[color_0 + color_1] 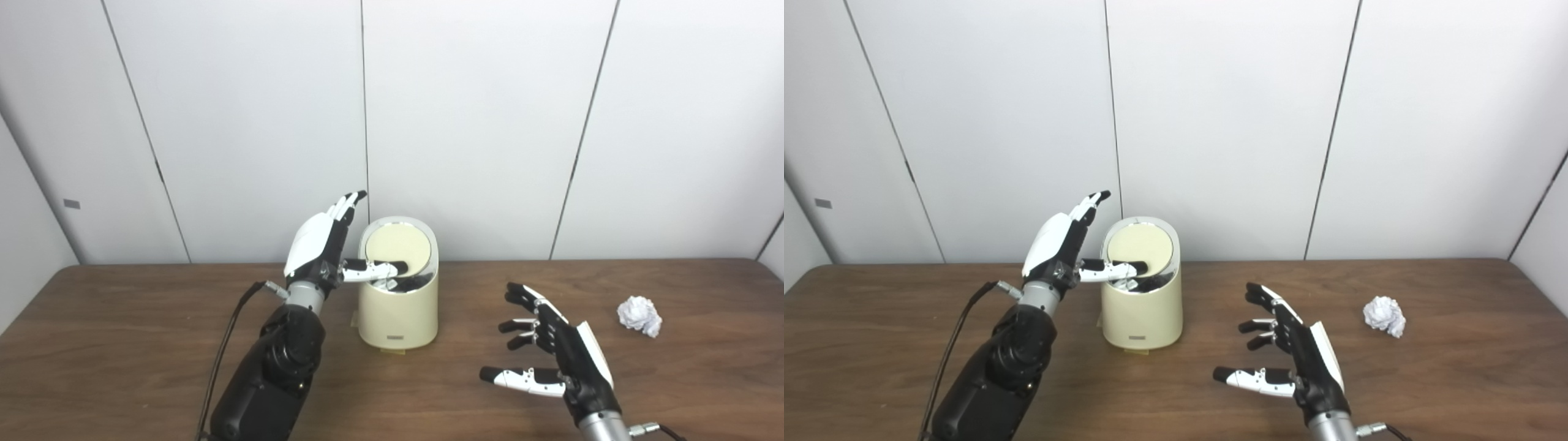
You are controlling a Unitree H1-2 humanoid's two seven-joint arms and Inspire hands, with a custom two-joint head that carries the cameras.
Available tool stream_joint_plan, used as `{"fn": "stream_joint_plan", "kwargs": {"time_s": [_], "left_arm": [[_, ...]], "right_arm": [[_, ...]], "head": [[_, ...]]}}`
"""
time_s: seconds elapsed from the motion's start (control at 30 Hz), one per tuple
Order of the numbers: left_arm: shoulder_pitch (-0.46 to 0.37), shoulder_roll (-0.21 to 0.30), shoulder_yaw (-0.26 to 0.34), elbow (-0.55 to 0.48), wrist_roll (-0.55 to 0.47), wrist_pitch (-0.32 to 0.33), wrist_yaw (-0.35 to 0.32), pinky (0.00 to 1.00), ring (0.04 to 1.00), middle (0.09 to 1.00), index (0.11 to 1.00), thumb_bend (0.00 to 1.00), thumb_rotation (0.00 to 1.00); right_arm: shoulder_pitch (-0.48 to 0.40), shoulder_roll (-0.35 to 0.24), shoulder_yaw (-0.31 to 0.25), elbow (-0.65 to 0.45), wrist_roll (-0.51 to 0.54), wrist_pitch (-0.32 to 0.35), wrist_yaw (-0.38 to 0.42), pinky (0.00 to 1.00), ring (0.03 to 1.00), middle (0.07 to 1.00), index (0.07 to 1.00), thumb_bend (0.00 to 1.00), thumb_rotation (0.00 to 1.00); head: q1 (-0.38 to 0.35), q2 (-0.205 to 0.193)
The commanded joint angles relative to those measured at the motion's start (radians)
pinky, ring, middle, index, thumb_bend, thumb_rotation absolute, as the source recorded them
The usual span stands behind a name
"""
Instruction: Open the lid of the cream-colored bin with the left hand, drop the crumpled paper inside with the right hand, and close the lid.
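in the left eye view we see the cream-colored bin (398, 306) standing upright on the brown desk (122, 343), near the white wall panels (245, 122). its round lid (398, 248) is tipped up on edge, leaving a dark gap at the front of the rim. our left hand (318, 242) is raised just left of the bin, fingers spread and pointing up, holding nothing, while its thumb (373, 269) reaches across the rim under the tilted lid. our right hand (560, 352) hovers low over the desk, fingers apart and empty. the crumpled paper (640, 315) lies on the desk to the right of it, apart from the hand.

in the right eye view the bin (1142, 306) shows the same tipped lid (1140, 246), the left hand (1056, 242) beside it, the right hand (1295, 349) spread and empty, and the paper (1384, 316) resting alone near the desk's right side.
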Motion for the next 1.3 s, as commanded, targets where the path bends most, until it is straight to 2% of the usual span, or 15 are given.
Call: {"fn": "stream_joint_plan", "kwargs": {"time_s": [0.0, 0.47, 0.67, 0.83, 1.0, 1.07, 1.2, 1.23, 1.27], "left_arm": [[-0.058, 0.007, -0.002, -0.007, 0.019, -0.039, 0.036, 0.99, 1.000, 1.000, 1.000, 0.85, 0.24], [-0.069, 0.024, -0.064, 0.012, 0.094, -0.049, 0.074, 0.96, 1.000, 1.000, 1.000, 0.79, 0.05], [-0.072, 0.061, -0.117, -0.023, 0.149, -0.019, 0.007, 0.98, 1.000, 1.000, 1.000, 0.83, 0.00], [-0.069, 0.097, -0.168, -0.051, 0.198, 0.022, -0.084, 0.96, 1.000, 1.000, 1.000, 0.84, 0.00], [-0.061, 0.119, -0.197, -0.053, 0.223, 0.015, -0.111, 0.97, 1.000, 1.000, 1.000, 0.84, 0.00], [-0.059, 0.121, -0.201, -0.052, 0.227, 0.012, -0.109, 0.96, 1.000, 1.000, 1.000, 0.84, 0.00], [-0.041, 0.096, -0.147, -0.054, 0.147, -0.045, -0.060, 0.92, 1.000, 1.000, 1.000, 0.83, 0.00], [-0.037, 0.088, -0.130, -0.056, 0.129, -0.067, -0.039, 0.91, 1.000, 1.000, 1.000, 0.82, 0.01], [-0.031, 0.078, -0.108, -0.062, 0.102, -0.088, -0.022, 0.87, 0.985, 1.000, 1.000, 0.78, 0.08]], "right_arm": [[-0.031, -0.002, -0.004, -0.040, 0.000, -0.020, -0.009, 0.51, 0.649, 0.838, 0.837, 0.77, 0.04], [-0.031, 0.000, -0.005, -0.039, 0.007, -0.022, -0.007, 0.51, 0.646, 0.839, 0.837, 0.77, 0.06], [-0.030, -0.001, -0.005, -0.044, 0.004, -0.020, -0.007, 0.52, 0.649, 0.838, 0.838, 0.77, 0.06], [-0.031, 0.003, -0.007, -0.045, 0.010, -0.018, -0.007, 0.52, 0.651, 0.841, 0.841, 0.78, 0.06], [-0.033, 0.004, -0.008, -0.041, 0.010, -0.026, -0.011, 0.52, 0.649, 0.837, 0.837, 0.78, 0.05], [-0.033, 0.006, -0.009, -0.041, 0.012, -0.023, -0.011, 0.52, 0.648, 0.838, 0.838, 0.78, 0.05], [-0.034, 0.003, -0.008, -0.039, 0.012, -0.026, -0.009, 0.51, 0.645, 0.840, 0.840, 0.78, 0.06], [-0.034, 0.003, -0.009, -0.038, 0.012, -0.027, -0.009, 0.51, 0.645, 0.840, 0.840, 0.78, 0.06], [-0.034, 0.003, -0.009, -0.037, 0.014, -0.027, -0.008, 0.51, 0.644, 0.839, 0.839, 0.78, 0.05]], "head": [[-0.001, 0.001], [-0.003, 0.003], [-0.003, 0.007], [-0.003, 0.009], [-0.004, 0.010], [-0.004, 0.010], [0.000, 0.008], [0.000, 0.008], [0.000, 0.008]]}}
